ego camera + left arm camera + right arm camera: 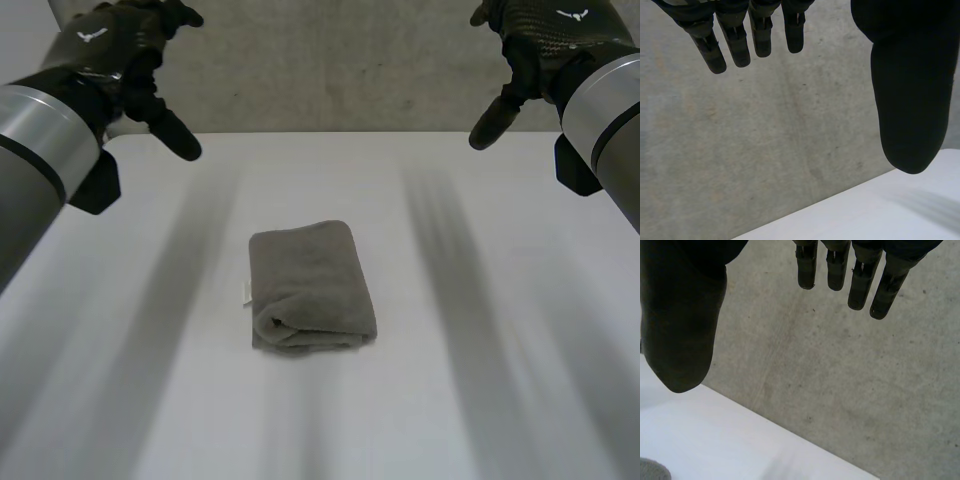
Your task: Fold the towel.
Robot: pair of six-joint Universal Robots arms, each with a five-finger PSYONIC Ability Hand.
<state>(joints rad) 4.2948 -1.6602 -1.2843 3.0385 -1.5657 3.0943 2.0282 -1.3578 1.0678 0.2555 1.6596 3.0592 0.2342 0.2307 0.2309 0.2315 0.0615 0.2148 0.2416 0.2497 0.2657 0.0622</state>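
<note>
Towel [312, 288] folded into a thick bundle on the white table [500, 400], lying between the two hands, well apart from both. Left hand [110, 45] and right hand [550, 35] raised, fingers straight and spread, holding nothing

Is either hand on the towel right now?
Apart. The head view shows the left hand and the right hand open, raised by the far edge of the table, with bare tabletop between them and the folded towel.

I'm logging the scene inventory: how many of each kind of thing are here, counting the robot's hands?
Grey towel, folded: 1
Black hands: 2 (left hand, right hand)
White table: 1
Total: 4
</note>
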